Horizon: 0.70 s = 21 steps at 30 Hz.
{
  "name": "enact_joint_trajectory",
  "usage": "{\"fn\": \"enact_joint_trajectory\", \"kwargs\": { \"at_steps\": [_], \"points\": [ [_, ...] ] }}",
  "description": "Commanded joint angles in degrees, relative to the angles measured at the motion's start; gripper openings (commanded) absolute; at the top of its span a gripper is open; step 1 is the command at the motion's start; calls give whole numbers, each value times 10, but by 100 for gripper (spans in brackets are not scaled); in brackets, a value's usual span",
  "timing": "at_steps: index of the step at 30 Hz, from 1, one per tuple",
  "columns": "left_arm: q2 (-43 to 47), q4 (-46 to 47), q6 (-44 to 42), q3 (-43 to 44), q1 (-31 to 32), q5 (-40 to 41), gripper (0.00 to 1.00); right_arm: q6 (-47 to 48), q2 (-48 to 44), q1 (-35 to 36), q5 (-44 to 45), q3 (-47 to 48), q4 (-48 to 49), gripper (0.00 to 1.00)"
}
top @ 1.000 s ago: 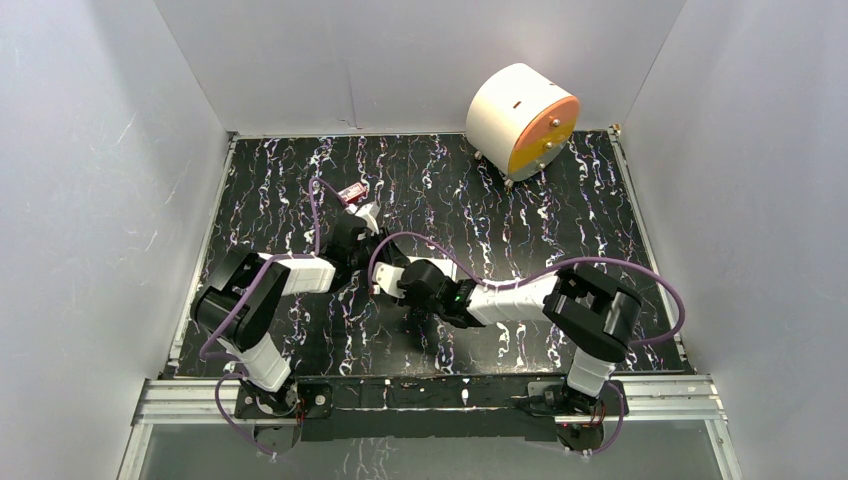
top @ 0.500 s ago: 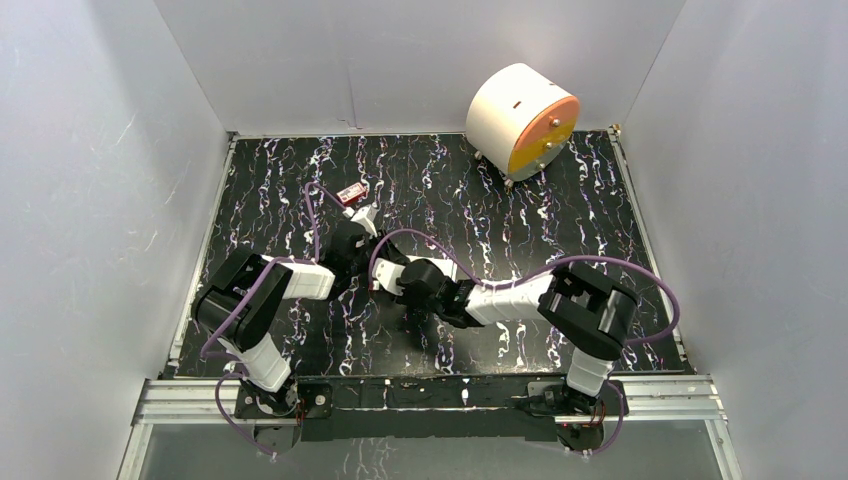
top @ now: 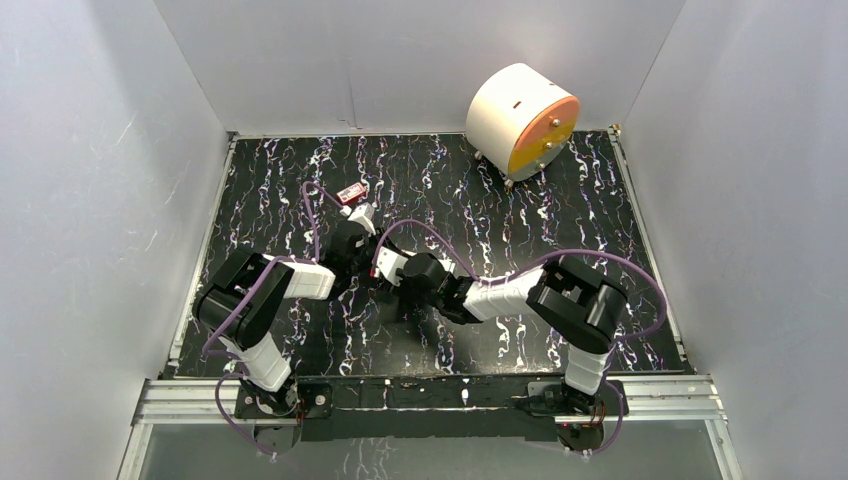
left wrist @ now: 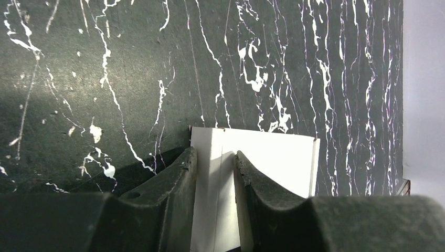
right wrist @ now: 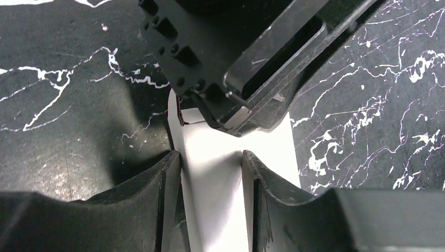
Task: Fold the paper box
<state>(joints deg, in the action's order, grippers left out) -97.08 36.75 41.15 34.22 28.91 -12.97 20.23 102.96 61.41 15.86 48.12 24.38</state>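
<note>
The paper box [left wrist: 273, 157] is a white folded cardboard piece lying on the black marbled table, held between my two grippers near the table's left middle. My left gripper [left wrist: 215, 155] is shut on a folded panel of it, both pads pressing the white card. My right gripper [right wrist: 211, 155] faces the left one from the other side. Its jaws straddle another white panel of the box [right wrist: 215, 184], with a thin dark gap at the left pad. The left gripper's black body [right wrist: 236, 52] fills the top of the right wrist view. From above, both grippers [top: 372, 245] cover most of the box.
A big white cylinder with an orange face [top: 522, 120] stands at the back right. A tiny red item [top: 350, 193] lies just beyond the left gripper. Purple cables [top: 440, 250] arch over both arms. White walls close three sides of the table [top: 600, 220].
My right gripper has slid left, closer to the left gripper, and its jaws have spread wider. The left gripper has kept its place and its grip.
</note>
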Motion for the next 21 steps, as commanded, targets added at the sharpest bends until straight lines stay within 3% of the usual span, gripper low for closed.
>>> {"fn": "enact_joint_trajectory", "kwargs": {
  "at_steps": [1, 10, 21],
  "points": [
    [-30, -156, -4, -40, 48, -117, 19, -36, 62, -19, -31, 12, 31, 27],
    [-46, -182, -37, -30, 47, -83, 17, -37, -12, -22, -34, -16, -66, 47],
    [-43, -195, -62, -28, 40, -53, 15, -66, -97, -43, -13, -74, -143, 53]
  ]
}}
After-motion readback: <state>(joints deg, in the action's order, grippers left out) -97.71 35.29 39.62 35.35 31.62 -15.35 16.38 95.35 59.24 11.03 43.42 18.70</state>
